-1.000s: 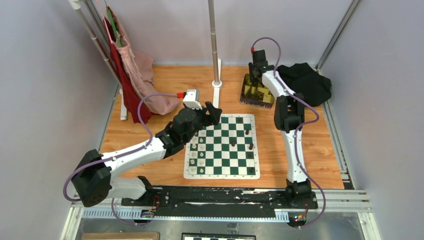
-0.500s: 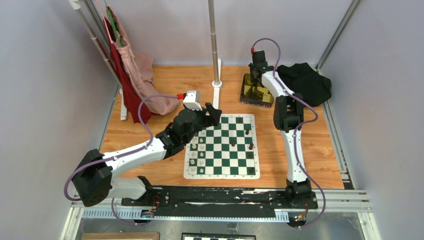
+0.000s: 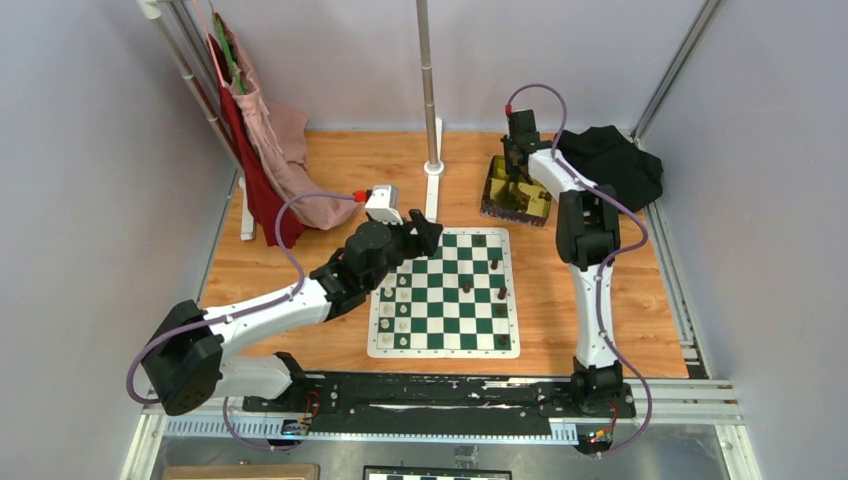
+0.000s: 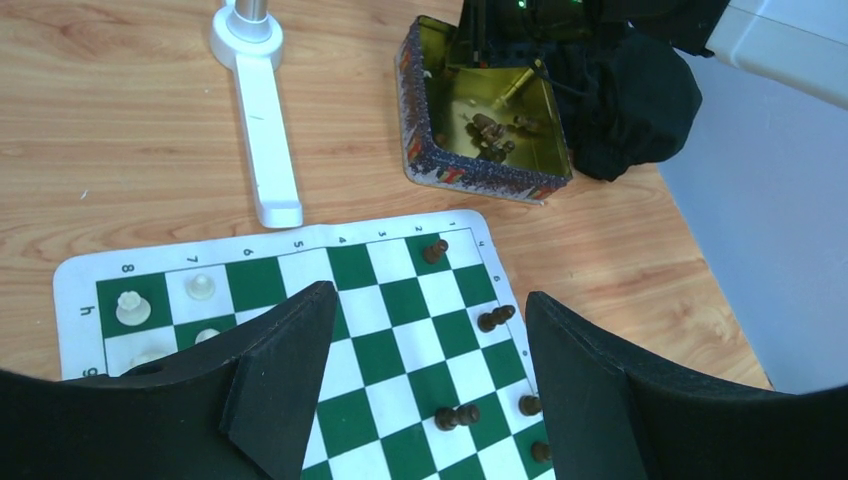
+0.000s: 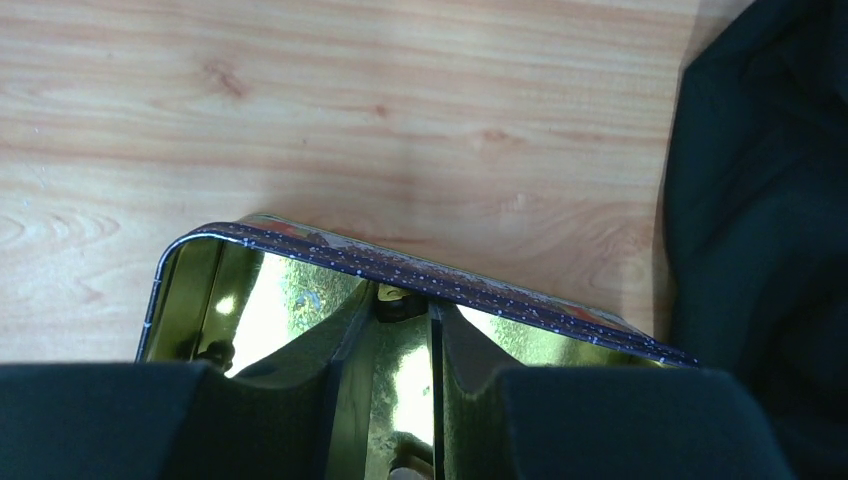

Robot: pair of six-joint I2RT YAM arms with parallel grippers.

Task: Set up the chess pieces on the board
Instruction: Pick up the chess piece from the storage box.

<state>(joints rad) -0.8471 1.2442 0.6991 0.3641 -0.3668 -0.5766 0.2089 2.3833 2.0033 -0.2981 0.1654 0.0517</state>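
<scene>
Where the board lay: the green-and-white board [image 3: 445, 349] sat flat on the wooden surface [image 3: 545, 320], between the two arms and closer to the left one.
Dark pieces on the board: a handful of dark pieces [image 4: 434, 250] stood scattered down the board's right-hand side, well apart from the cream ones (two spots looked like pairs or toppled figures, too small to tell).
Cream pieces: the cream pieces [image 3: 403, 296] stood in the two files along the board's left side.
Tin: an open gold tin [image 3: 522, 205] rested on the surface just beyond the board's far right corner, with a black cloth [image 3: 610, 165] bunched just beside it.
Inside the tin: a small heap of dark figures [image 4: 490, 125] lay on its shiny floor.
Left end effector: the left end effector [image 4: 428, 295] hovered above the far-left part of the board. Its jaws were spread wide, with nothing between them and nothing touching them.
Right end effector: the right end effector [image 5: 392, 300] reached down into the tin, close to its far wall. Its jaws were drawn narrow and closed on a single dark piece [image 5: 392, 306] pinched at the tips.
Pole: a pole on a white foot [image 3: 432, 165] stood past the board's far edge, to the left of the tin.
Garments: pink and red garments [image 3: 270, 160] hung from a rack at the far left.
</scene>
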